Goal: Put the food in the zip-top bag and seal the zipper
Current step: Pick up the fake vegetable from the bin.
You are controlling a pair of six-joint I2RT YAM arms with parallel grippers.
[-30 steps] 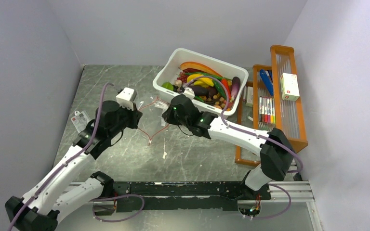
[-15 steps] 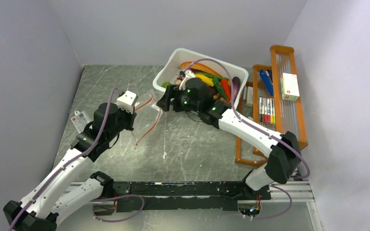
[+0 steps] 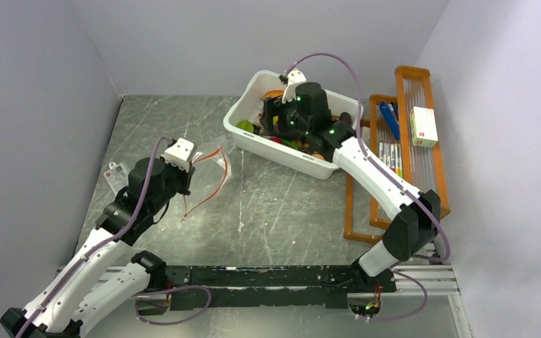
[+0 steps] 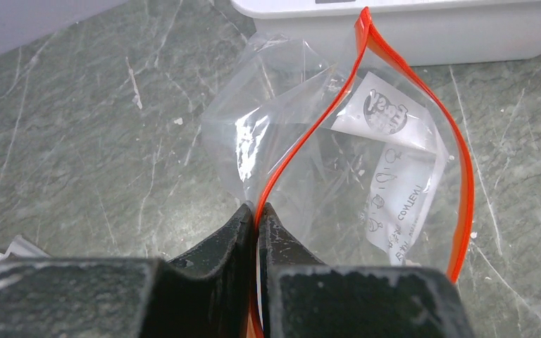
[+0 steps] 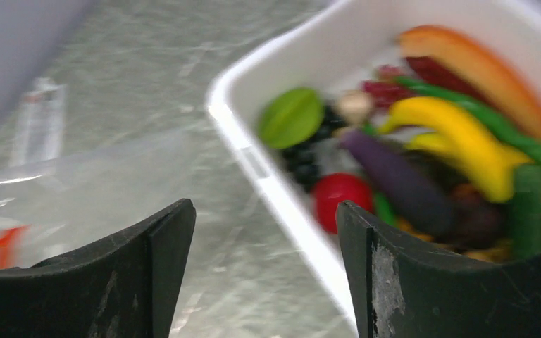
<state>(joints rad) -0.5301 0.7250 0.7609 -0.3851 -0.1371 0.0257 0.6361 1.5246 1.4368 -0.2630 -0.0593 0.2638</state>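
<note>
The clear zip-top bag (image 4: 303, 91) hangs over the grey table left of the white tub (image 4: 408, 28), its mouth gaping and its white label (image 4: 401, 176) facing up. My left gripper (image 4: 256, 211) is shut on one side of the orange-red zipper (image 4: 303, 137); the other zipper side (image 4: 465, 183) curves free. From above, the bag (image 3: 211, 165) hangs off my left gripper (image 3: 187, 176). My right gripper (image 5: 264, 211) is open and empty, above the tub's near rim (image 5: 243, 151). The food (image 5: 458, 134) fills the tub: yellow, purple, red and green pieces.
An orange rack (image 3: 423, 186) with coloured markers (image 3: 391, 162) and a small white box (image 3: 423, 127) stands right of the tub (image 3: 282, 151). A small tag (image 3: 116, 174) lies at the table's left edge. Grey walls close in on three sides.
My right gripper has opened, let go of the bag's edge and swung back over the tub. My left gripper has drawn the bag slightly left and nearer, still shut on the zipper.
</note>
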